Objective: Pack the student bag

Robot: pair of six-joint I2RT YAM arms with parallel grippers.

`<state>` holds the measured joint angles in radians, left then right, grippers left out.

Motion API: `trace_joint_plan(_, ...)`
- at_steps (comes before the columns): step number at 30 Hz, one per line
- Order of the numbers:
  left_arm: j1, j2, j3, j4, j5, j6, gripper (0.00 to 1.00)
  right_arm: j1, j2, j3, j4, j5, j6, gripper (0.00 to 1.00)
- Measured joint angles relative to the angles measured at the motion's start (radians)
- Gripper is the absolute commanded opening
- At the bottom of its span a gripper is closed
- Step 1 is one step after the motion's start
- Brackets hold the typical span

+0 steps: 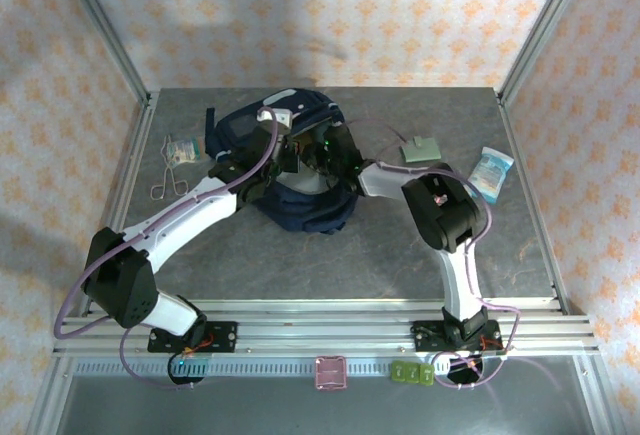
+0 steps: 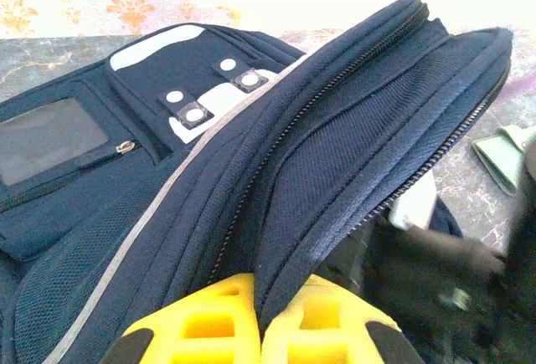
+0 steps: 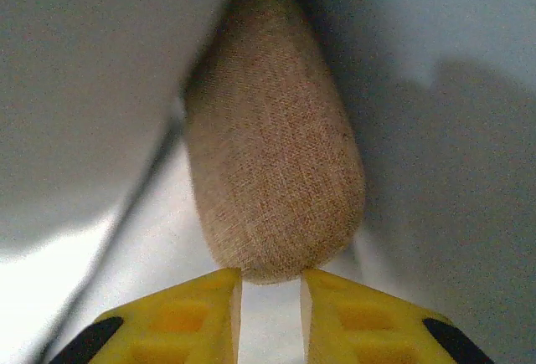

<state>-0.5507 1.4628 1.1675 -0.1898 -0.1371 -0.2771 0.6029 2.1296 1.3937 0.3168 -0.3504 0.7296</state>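
Counter with a grey surface carries the student bag near its middle, a little toward the far wall, and both of my arms meet at the bag. My left pincer is closed tight on a fold of the bag's navy fabric, next to an open zipper, so it holds the bag by this rim. My right pincer is at the bag's opening, between pale surfaces. Its yellow fingers stand with a narrow gap and the end of a brown oval case between them. The rest of the case lies just ahead of the tips, but I cannot tell if they touch it. Left of the bag lie a metal scissor-like tool and a small packet, close to each other. Right of the bag lies a green pad, and farther right a blue and white packet, well apart from the bag.
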Motion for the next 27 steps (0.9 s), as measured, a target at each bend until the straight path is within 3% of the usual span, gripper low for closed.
trace_joint_plan(5, -0.011, 0.0, 0.0, 0.0, 0.0, -0.014, 0.0, -0.011, 0.039, 0.034, 0.088, -0.038, 0.032, 0.33)
trace_joint_plan(10, -0.013, -0.004, -0.025, 0.018, -0.002, -0.014, 0.0, -0.021, -0.035, -0.105, 0.089, -0.027, 0.013, 0.51)
trace_joint_plan(18, -0.013, -0.016, -0.056, 0.047, -0.02, -0.015, 0.0, -0.028, -0.427, -0.327, -0.17, 0.122, -0.061, 0.76)
trace_joint_plan(21, -0.013, -0.017, -0.061, 0.05, -0.025, -0.018, 0.0, -0.045, -0.536, -0.331, -0.297, 0.207, -0.038, 0.92)
trace_joint_plan(27, -0.018, -0.02, -0.071, 0.055, -0.027, -0.022, 0.0, -0.172, -0.581, -0.287, -0.629, 0.323, 0.074, 0.97)
